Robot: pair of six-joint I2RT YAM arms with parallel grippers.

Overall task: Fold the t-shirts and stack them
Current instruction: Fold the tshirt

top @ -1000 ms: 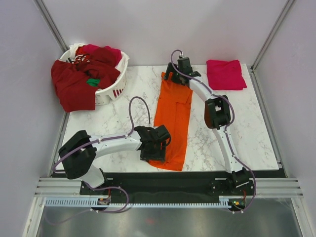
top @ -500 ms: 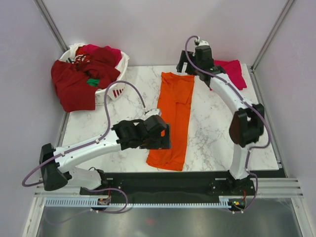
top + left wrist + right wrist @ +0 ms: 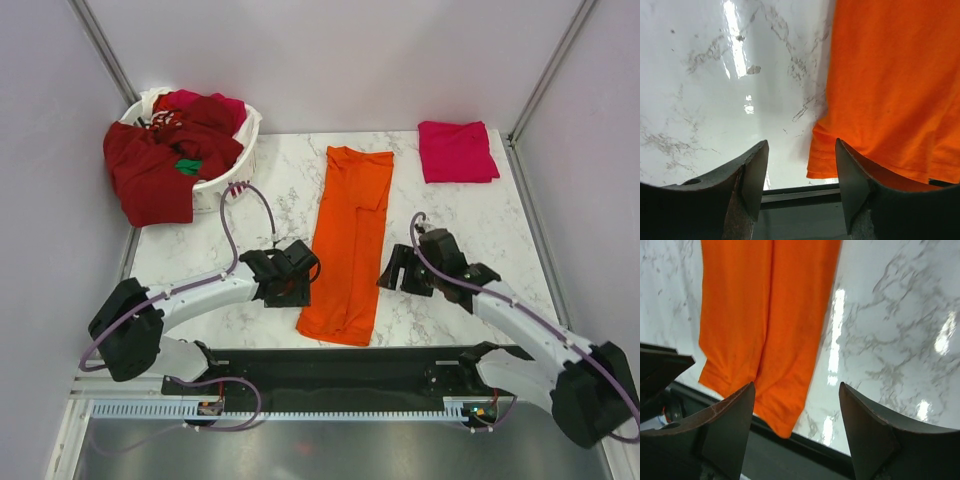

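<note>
I work on a white marble-patterned desk (image 3: 470, 225) inside a booth of pale, plain walls with metal posts in the far corners. A black strip runs along the desk's near edge.

At the far left corner a white plastic slotted basket (image 3: 245, 128) holds a heap of dark red and crimson cloth shirts (image 3: 150, 175), some spilling over its rim. A scrap of green cloth (image 3: 188, 166) shows among them. At the far right corner a magenta-pink t-shirt (image 3: 456, 150) lies folded into a neat square.

The bright orange t-shirt (image 3: 350, 240) lies flat down the middle of the desk, folded lengthwise into a long strip, its near hem close to the desk's front edge.

My left tool (image 3: 296, 288) hangs low just beside the strip's left edge, near that hem. Its jaws are spread with nothing between them. In the left wrist view the orange hem (image 3: 890, 75) reaches the inner side of one finger; I cannot tell whether it touches.

My right tool (image 3: 395, 272) sits off the strip's right edge, close but apart, jaws likewise spread and empty. Its camera sees the orange cloth (image 3: 765, 315) ahead.
</note>
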